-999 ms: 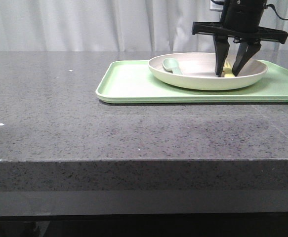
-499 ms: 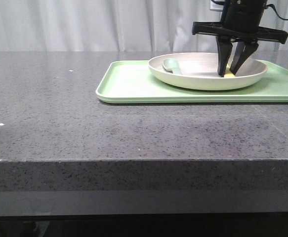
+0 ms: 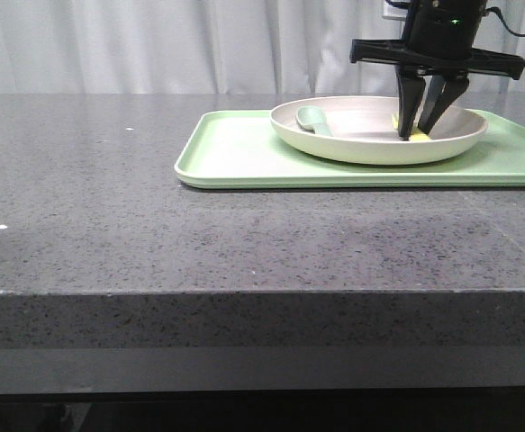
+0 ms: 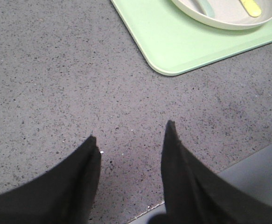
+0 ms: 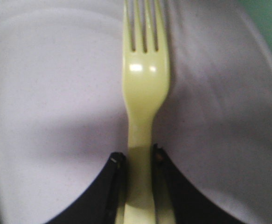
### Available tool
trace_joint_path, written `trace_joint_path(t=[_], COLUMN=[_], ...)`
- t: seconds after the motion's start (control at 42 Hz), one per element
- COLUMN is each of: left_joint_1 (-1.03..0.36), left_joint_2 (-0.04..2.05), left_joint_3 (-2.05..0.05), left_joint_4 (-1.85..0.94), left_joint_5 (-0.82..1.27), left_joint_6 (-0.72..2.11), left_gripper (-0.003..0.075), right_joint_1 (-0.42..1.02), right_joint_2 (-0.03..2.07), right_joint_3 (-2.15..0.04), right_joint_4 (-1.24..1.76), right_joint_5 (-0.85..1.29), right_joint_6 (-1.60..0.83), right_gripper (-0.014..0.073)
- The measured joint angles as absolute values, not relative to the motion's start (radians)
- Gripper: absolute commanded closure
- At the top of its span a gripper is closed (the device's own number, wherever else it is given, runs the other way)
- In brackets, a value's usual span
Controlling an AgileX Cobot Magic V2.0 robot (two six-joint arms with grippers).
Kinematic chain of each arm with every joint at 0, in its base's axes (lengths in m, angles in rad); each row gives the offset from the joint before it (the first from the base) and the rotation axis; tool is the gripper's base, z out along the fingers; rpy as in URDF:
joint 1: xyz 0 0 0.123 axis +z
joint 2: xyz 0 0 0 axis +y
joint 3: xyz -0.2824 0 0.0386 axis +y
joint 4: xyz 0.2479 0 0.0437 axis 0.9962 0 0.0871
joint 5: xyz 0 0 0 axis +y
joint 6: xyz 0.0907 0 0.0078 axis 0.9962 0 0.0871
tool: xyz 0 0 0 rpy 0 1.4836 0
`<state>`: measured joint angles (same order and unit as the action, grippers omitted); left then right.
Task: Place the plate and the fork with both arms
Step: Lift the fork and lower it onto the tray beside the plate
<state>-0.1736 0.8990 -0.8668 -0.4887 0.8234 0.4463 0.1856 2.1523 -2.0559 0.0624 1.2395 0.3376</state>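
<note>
Down in the plate (image 3: 379, 144), on the tray (image 3: 244, 153), my right gripper (image 3: 419, 132) pinches the fork (image 5: 142, 93) by its handle; I'd lift straight up, slowly — the grip looks centred, though blurred — while my left gripper (image 4: 131, 135) hangs parted over the counter (image 3: 109, 207)

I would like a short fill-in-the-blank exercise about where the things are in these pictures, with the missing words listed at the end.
1. The plate sits on the light-green ____.
2. The right gripper has its jaws closed on the handle of the ____.
3. Besides the fork, the plate also holds a grey-green ____.
4. The left gripper hovers over the bare countertop with its jaws ____.

Missing words: tray; fork; spoon; open
</note>
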Motion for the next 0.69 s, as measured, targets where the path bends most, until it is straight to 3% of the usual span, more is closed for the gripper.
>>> trace_joint_path(t=[0.357,0.69], left_joint_1=[-0.174,-0.174], left_joint_2=[0.899,0.899], left_joint_3=[-0.867,-0.867], left_joint_4=[-0.489,-0.442], left_joint_5=[0.823,0.823], left_joint_6=[0.446,0.448], left_gripper=[0.0404,0.0404], right_joint_1=[0.175,0.036], right_joint_2=[2.031,1.849], right_joint_3=[-2.056,-1.963], right_joint_4=[0.062,0.062], right_joint_5=[1.243,1.249], right_joint_6=[0.257,0.161], right_gripper=[0.0622,0.0622])
